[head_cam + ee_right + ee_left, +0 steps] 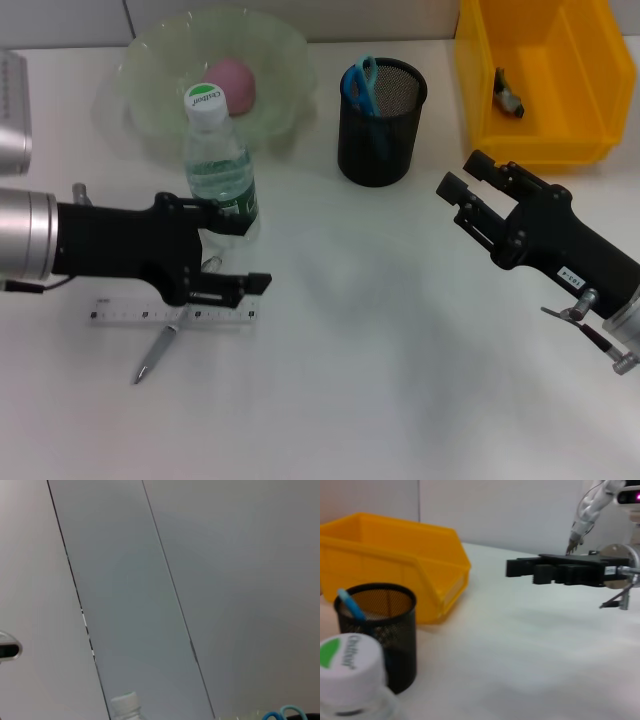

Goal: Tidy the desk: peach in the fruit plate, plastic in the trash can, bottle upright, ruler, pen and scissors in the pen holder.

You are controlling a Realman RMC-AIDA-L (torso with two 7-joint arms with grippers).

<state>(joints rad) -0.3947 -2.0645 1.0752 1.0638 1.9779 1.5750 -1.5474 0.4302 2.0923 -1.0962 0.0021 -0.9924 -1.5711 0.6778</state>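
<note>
The clear bottle (218, 170) with a white cap (347, 672) stands upright in front of the fruit plate (150, 110). My left gripper (228, 250) is open in front of its lower half, with table showing between the near finger and the bottle. The pink peach (232, 82) lies in the plate. Blue scissors (362, 85) stand in the black mesh pen holder (380, 125). Under my left arm the clear ruler (130, 315) lies flat on the table, and the silver pen (158, 355) slants across its front edge. My right gripper (463, 172) hovers open to the right of the holder.
The yellow bin (540, 130) sits at the back right with a small dark item (510, 95) inside. A silver part of my left arm shows at the far left edge. Bare white table spreads across the middle and front.
</note>
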